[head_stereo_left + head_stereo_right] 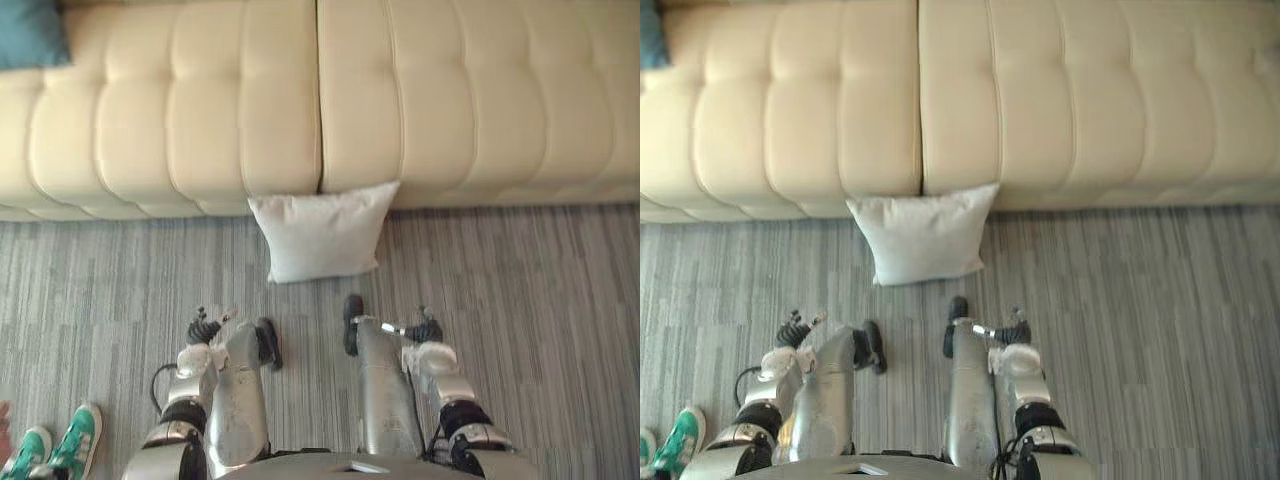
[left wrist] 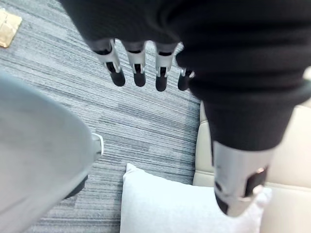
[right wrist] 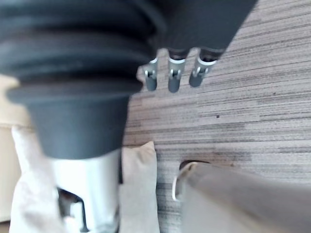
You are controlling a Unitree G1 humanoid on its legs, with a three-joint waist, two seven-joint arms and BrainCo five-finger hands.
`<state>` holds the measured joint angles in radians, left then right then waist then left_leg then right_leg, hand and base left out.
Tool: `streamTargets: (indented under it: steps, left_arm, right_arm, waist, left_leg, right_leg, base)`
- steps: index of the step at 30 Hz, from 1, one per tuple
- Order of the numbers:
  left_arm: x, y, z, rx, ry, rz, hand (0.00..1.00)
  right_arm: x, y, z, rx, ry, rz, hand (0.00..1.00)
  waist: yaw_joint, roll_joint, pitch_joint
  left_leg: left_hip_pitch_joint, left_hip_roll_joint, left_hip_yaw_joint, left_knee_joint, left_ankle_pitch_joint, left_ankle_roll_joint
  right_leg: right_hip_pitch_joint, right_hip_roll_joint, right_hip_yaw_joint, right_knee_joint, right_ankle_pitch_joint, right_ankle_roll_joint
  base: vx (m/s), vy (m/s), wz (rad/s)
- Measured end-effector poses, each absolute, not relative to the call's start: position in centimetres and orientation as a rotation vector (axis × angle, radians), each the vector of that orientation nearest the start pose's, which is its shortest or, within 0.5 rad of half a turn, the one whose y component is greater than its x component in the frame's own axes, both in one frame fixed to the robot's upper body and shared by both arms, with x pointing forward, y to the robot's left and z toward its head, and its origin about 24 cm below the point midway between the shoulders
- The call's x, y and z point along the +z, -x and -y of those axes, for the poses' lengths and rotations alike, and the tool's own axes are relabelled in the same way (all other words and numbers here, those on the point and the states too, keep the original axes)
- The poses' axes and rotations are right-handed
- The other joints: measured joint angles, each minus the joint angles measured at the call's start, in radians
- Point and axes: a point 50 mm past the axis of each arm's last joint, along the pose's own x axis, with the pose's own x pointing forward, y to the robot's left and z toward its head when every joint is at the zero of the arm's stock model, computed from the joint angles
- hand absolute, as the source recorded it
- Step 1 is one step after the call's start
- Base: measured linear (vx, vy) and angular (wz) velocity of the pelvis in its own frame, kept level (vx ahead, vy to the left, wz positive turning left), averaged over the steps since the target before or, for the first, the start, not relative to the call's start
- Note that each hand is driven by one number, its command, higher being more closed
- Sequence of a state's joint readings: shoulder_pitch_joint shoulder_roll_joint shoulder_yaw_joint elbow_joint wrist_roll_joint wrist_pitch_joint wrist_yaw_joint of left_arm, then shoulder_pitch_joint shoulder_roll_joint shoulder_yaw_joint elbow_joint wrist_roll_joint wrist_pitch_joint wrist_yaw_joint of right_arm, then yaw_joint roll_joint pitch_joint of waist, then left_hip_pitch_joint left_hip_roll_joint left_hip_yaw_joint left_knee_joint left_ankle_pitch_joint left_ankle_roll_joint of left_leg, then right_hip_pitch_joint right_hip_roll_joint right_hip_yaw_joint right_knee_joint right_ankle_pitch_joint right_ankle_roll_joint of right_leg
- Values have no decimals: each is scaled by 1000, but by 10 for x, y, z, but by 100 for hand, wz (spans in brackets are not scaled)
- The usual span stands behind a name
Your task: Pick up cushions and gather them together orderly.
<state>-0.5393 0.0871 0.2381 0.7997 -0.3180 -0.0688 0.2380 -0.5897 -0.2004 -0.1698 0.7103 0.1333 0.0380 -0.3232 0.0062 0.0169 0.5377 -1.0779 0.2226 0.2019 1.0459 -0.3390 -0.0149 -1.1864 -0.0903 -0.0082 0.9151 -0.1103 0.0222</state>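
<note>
A pale grey cushion (image 1: 322, 232) stands on the carpet, leaning against the front of the sofa at the seam between its two seats. It also appears in the left wrist view as the cushion (image 2: 165, 204) and in the right wrist view as the cushion (image 3: 138, 189). A teal cushion (image 1: 30, 30) lies on the sofa at the far left. My left hand (image 1: 203, 328) and right hand (image 1: 425, 330) hang low on either side, well short of the grey cushion. The left hand's fingers (image 2: 137, 63) and the right hand's fingers (image 3: 174, 77) are straight and hold nothing.
The cream tufted sofa (image 1: 450, 100) spans the whole far side. Grey striped carpet (image 1: 520, 300) covers the floor. A person's teal shoes (image 1: 75, 440) stand at the lower left. A small tan object (image 2: 7, 22) lies on the carpet in the left wrist view.
</note>
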Motion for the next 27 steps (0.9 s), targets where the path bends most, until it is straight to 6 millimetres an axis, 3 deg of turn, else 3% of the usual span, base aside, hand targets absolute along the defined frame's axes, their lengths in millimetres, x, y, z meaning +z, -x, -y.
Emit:
streamTargets:
  steps: [3, 7, 14, 16, 17, 19, 20, 21, 22, 27]
  left_arm:
    - [62, -360, -201, 388, 309, -86, 0]
    - [103, -376, -208, 379, 288, 29, 0]
    - [165, -391, -199, 352, 265, 206, 0]
    - [190, -395, -189, 337, 255, 272, 0]
    - [193, -396, -187, 334, 254, 280, 0]
    - [218, -398, -176, 309, 244, 347, 0]
    - [232, -397, -169, 294, 236, 392, 0]
    - [237, -396, -166, 285, 233, 411, 0]
    - [253, -393, -157, 256, 237, 468, 100]
    - [266, -391, -143, 255, 254, 507, 100]
  right_arm:
    - [115, -376, 220, -447, 12, 6, 0]
    - [180, -393, 222, -445, 31, 173, 0]
    - [263, -398, 209, -478, 28, 395, 0]
    - [291, -394, 194, -471, 31, 486, 0]
    - [296, -393, 192, -466, 30, 504, 0]
    - [326, -383, 170, -438, 21, 627, 0]
    - [341, -378, 159, -422, 17, 680, 100]
    - [345, -377, 153, -416, 5, 690, 100]
    - [350, -375, 141, -406, -18, 703, 100]
    - [349, -370, 114, -358, -90, 716, 100]
  waist:
    - [-1, 0, 12]
    - [-4, 0, 14]
    - [-6, 0, 14]
    - [-4, 3, 22]
    - [-4, 3, 22]
    - [-5, 3, 22]
    - [-6, 3, 22]
    - [-7, 3, 22]
    - [-8, 3, 22]
    - [-12, 3, 22]
  left_leg:
    - [-149, 16, -24, 110, -19, -5]
    - [-260, 33, -42, 169, -24, -2]
    - [-383, 38, -46, 175, -6, -2]
    - [-409, 38, -56, 181, 4, -8]
    - [-412, 38, -58, 183, 4, -8]
    - [-427, 39, -63, 193, 4, -8]
    - [-431, 39, -64, 191, 4, -9]
    - [-431, 39, -64, 189, 4, -9]
    - [-431, 39, -64, 184, 4, -9]
    - [-431, 41, -61, 158, 11, -17]
  right_leg:
    - [-155, 0, -2, 127, -34, -10]
    - [-261, 9, -5, 178, -41, -5]
    - [-382, 10, -7, 187, -25, 3]
    - [-405, 10, -13, 197, -22, -3]
    - [-407, 9, -14, 201, -21, -3]
    - [-420, 10, -14, 219, -24, -5]
    - [-423, 10, -15, 212, -26, -8]
    - [-423, 10, -16, 210, -26, -8]
    - [-421, 10, -17, 203, -30, -3]
    - [-419, 20, -18, 168, -19, -13]
  base:
    - [-43, -57, 11]
    - [-79, -36, -1]
    - [-64, -17, 4]
    - [-16, -8, 8]
    - [0, -1, 4]
    - [-1, 3, 4]
    - [-16, 9, 4]
    - [-35, 18, 2]
    - [0, 0, 0]
    - [-10, 16, -6]
